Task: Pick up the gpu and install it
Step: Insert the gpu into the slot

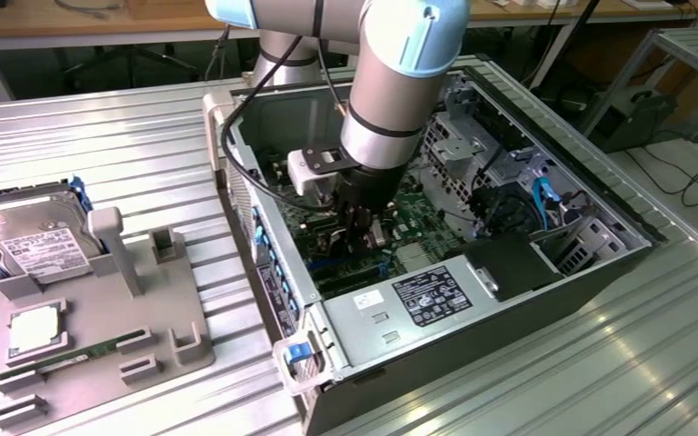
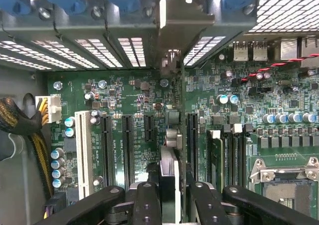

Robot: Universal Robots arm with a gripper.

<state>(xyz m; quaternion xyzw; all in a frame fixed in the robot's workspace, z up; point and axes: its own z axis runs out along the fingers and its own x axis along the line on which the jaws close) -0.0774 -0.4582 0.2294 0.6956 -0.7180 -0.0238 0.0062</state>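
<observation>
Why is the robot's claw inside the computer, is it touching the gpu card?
Touching. The wrist view shows the gripper fingers pressed against both sides of the gpu, seen edge-on.

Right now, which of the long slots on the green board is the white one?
The white slot nearest the yellow-and-black cable bundle, beside the blue-topped capacitors. The other long slots are all black.

The robot arm [image 1: 385, 100] reaches down into the open computer case [image 1: 592, 272], which lies on its side on a ribbed metal table [image 1: 119, 145]. Inside the case, the gripper [image 1: 365, 238] hangs low over the green motherboard [image 1: 416, 213], holding the gpu [image 1: 374, 234] edge-on above it. A labelled power supply [image 1: 428, 295] sits just beside the gripper. Well apart from the case stands a grey parts holder [image 1: 106, 318] carrying a hard drive [image 1: 34, 241] and a green memory stick [image 1: 76, 352].
</observation>
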